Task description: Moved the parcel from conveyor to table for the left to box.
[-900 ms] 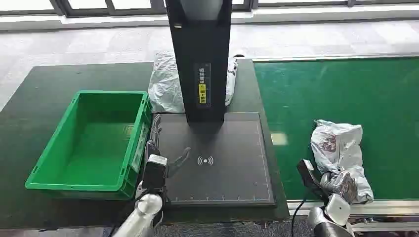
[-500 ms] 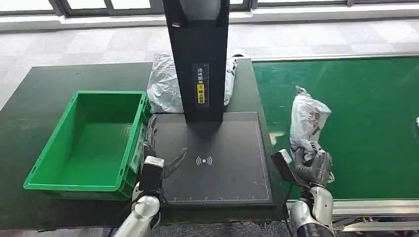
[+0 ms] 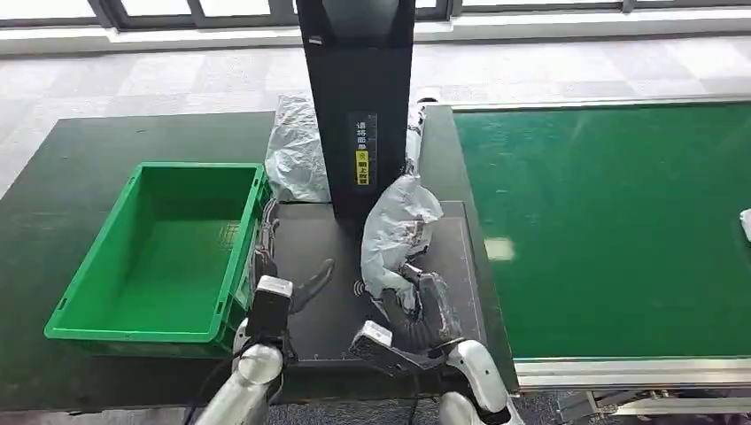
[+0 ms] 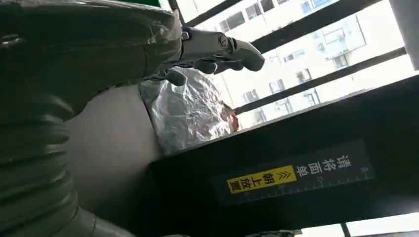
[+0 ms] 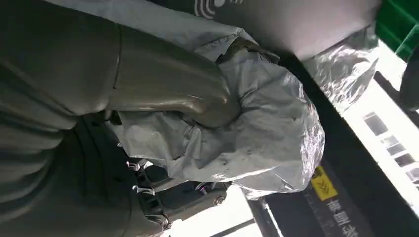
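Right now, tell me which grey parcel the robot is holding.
The parcel over the black scanner pad, gripped by the right hand; the other parcel lies behind the post.

Right robot hand (image 3: 423, 305) fingers clenched, left robot hand (image 3: 285, 285) fingers spread

The dark table (image 3: 97, 142) carries a green crate (image 3: 159, 252), scanner pad (image 3: 443, 301) and silver bag (image 3: 297, 150).

Pale grey tiled floor (image 3: 177, 75) beyond the dark bench (image 3: 80, 159); dark-framed windows (image 3: 204, 11) along far wall, daylight entering.
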Controlling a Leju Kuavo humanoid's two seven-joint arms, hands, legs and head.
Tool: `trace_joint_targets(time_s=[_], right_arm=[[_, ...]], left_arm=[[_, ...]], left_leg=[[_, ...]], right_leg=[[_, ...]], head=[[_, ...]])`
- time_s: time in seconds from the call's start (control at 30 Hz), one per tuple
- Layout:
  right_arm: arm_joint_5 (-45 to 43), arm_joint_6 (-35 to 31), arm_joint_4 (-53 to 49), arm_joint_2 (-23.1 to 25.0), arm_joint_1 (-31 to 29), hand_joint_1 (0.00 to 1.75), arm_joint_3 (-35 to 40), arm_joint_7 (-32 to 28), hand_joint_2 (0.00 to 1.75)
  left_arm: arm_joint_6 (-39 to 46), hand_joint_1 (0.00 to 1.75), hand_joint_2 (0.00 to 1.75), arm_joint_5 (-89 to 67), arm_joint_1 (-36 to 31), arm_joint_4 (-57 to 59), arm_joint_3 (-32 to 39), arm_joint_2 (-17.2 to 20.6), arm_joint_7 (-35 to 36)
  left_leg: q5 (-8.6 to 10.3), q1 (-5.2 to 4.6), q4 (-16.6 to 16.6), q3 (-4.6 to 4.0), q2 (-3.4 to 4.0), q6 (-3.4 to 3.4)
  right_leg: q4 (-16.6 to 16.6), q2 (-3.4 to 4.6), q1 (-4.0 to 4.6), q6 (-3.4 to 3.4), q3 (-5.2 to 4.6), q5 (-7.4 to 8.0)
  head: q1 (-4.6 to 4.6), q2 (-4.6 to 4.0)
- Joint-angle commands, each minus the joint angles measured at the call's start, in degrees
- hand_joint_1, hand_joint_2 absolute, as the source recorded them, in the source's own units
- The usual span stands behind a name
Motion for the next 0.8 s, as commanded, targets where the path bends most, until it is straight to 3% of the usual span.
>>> trace_joint_targets(time_s=[0.03, 0.2, 0.3, 0.33, 0.37, 0.47, 0.57, 0.63, 0.67, 0.8], right_arm=[[-0.7, 0.7, -0.3, -3.8, -1.5, 1.75, 5.9, -0.1, 1.75], [-0.7, 0.7, -0.3, -3.8, -1.5, 1.75, 5.9, -0.1, 1.75], [-2.5, 9.0, 2.3, -5.2, -2.9, 1.75, 7.8, 2.7, 1.75], [-1.8, 12.9, 4.7, -5.9, -3.9, 0.59, 9.1, 4.9, 1.75], [-1.4, 15.1, 7.0, -6.1, -4.5, 0.0, 9.7, 6.6, 1.75], [-1.9, 14.4, 12.2, -6.0, -6.3, 0.0, 10.6, 7.1, 1.75], [-7.0, 10.2, 9.3, -6.9, -7.6, 0.0, 9.8, 4.0, 1.75], [-11.1, 4.3, 6.4, -7.3, -7.7, 0.0, 7.7, 0.5, 1.75], [-15.5, -3.5, 2.7, -6.3, -5.6, 0.0, 3.6, -4.6, 1.75], [-18.9, -6.7, -1.5, -5.6, -2.9, 0.0, 0.6, -7.1, 1.75]], left_arm=[[-0.3, 0.0, 1.75, -0.2, -2.2, 1.8, 1.2, 1.5, 0.4], [-0.3, 0.0, 1.75, -0.2, -2.2, 1.8, 1.2, 1.5, 0.4], [-0.8, 0.0, 1.75, -0.7, -2.7, 2.3, 0.7, 1.7, 0.1], [-0.9, 0.0, 1.75, -0.7, -3.2, 2.9, 0.5, 1.7, 0.0], [-0.9, 0.0, 1.75, -0.7, -3.5, 3.2, 0.4, 1.7, -0.1], [0.7, 0.0, 1.75, 0.3, -2.7, 2.0, 1.6, 1.6, -0.7], [0.7, 0.0, 1.75, 1.3, -0.3, -2.0, 3.0, 2.6, -0.5], [0.5, 0.0, 1.75, 1.1, 0.7, -3.2, 3.7, 2.7, -0.2], [1.4, 0.0, 1.75, 2.0, 0.1, -1.9, 4.3, 2.2, -0.9], [2.5, 0.0, 1.75, 4.0, -2.1, 2.4, 4.8, 1.2, -3.6]], left_leg=[[-0.02, 0.05, 0.0, 0.07, -0.03, 0.01], [-0.02, 0.02, 0.0, 0.08, -0.05, 0.01], [-0.01, 0.04, 0.0, 0.08, -0.07, 0.01], [0.0, 0.04, -0.1, 0.11, -0.08, 0.02], [0.01, 0.03, -0.1, 0.1, -0.04, 0.02], [0.01, 0.04, -0.1, 0.13, -0.04, 0.01], [0.0, 0.03, -0.1, 0.12, 0.08, 0.03], [-0.04, 0.01, 0.0, 0.07, 0.17, 0.03], [-0.04, 0.04, -0.1, 0.12, 0.18, 0.03], [0.0, 0.03, 0.0, 0.07, -0.26, 0.04]], right_leg=[[-0.1, 0.15, 0.04, -0.02, 0.08, 0.02], [-0.1, 0.16, 0.03, -0.03, 0.06, 0.02], [-0.1, 0.15, 0.07, -0.03, 0.09, 0.03], [-0.1, 0.18, 0.06, -0.04, 0.11, 0.05], [-0.1, 0.18, 0.06, -0.02, 0.1, 0.05], [-0.1, 0.12, 0.07, -0.01, 0.14, 0.05], [-0.1, 0.31, 0.06, -0.02, 0.1, 0.09], [-0.1, 0.39, 0.03, -0.01, 0.02, 0.09], [-0.1, 0.46, 0.05, -0.03, 0.08, 0.11], [-0.1, 0.01, 0.05, -0.03, 0.12, 0.0]], head=[[0.0, 0.0], [0.0, 0.02], [0.0, 0.0], [0.0, 0.02], [0.0, 0.02], [0.0, 0.02], [0.0, 0.0], [0.0, 0.02], [0.0, 0.0], [0.0, 0.0]])
